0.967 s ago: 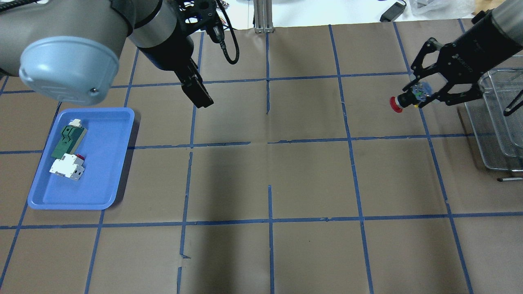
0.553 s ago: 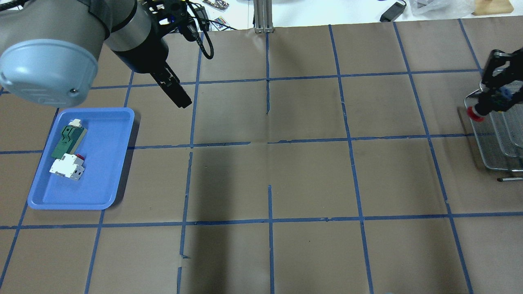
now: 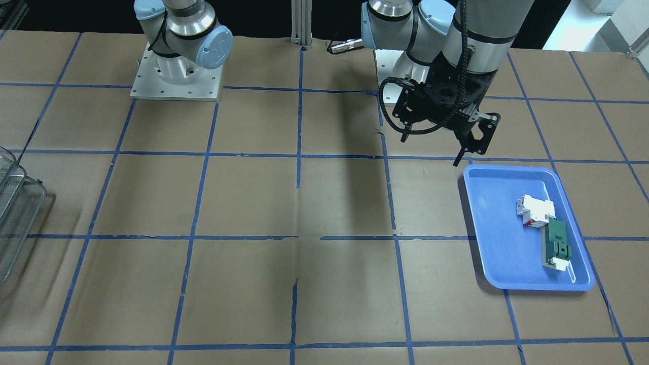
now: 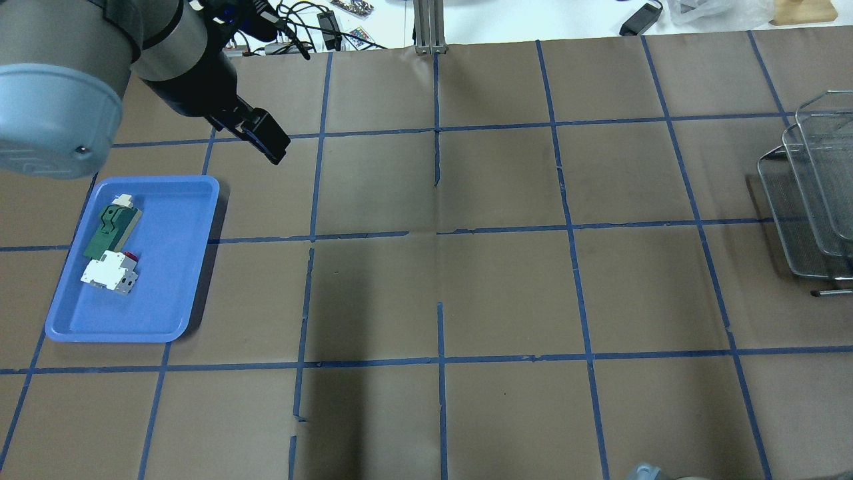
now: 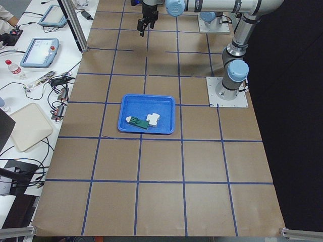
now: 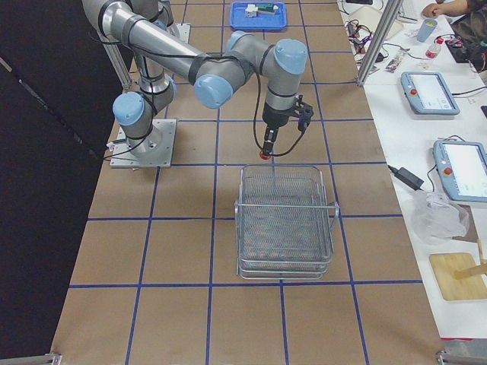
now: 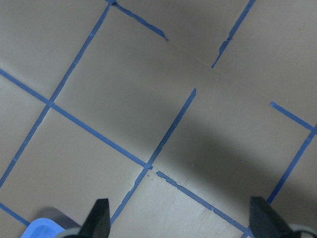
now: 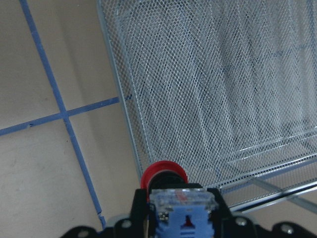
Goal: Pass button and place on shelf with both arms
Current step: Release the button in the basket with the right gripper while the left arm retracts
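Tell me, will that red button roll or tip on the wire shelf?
Probably rolls: the button has a round red cap. Its squarish blue base may stop it. Likely rigid: the right gripper pinches it undeformed.

shelf (image 4: 790, 220) cut off by the overhead view's right edge; button (image 8: 173, 198) barrel hidden behind its base block.

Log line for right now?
right gripper: shut on button, cap down, by shelf rim | left gripper: open, empty, near blue tray | placement: pending

Red-capped button (image 8: 163, 174), grey mesh shelf (image 8: 213, 89)
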Action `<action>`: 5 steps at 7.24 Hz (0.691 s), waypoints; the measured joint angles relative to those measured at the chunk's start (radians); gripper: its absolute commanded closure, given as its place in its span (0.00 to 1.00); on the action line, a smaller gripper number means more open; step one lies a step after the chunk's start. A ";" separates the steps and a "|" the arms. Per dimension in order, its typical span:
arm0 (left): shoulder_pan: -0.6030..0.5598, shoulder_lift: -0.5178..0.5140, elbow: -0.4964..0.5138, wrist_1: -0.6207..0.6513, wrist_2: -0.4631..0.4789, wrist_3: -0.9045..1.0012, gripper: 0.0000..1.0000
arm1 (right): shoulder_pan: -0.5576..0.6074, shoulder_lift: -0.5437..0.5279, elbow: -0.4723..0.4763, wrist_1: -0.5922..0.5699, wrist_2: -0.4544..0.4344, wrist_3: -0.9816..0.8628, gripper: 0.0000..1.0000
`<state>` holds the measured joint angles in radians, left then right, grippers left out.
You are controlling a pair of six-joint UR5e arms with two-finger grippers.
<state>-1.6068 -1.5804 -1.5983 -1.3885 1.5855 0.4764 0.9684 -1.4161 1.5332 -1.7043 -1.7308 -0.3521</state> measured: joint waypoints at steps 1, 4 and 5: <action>0.000 0.004 0.000 -0.003 0.019 -0.105 0.00 | -0.012 0.024 0.001 -0.039 -0.005 -0.015 1.00; 0.001 0.020 0.007 -0.049 0.024 -0.358 0.00 | -0.056 0.081 -0.003 -0.122 0.003 -0.081 1.00; 0.001 0.023 0.013 -0.078 0.002 -0.438 0.00 | -0.060 0.094 -0.005 -0.139 0.004 -0.089 0.90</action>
<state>-1.6056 -1.5577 -1.5852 -1.4668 1.5872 0.0386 0.9087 -1.3217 1.5282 -1.8434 -1.7263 -0.4413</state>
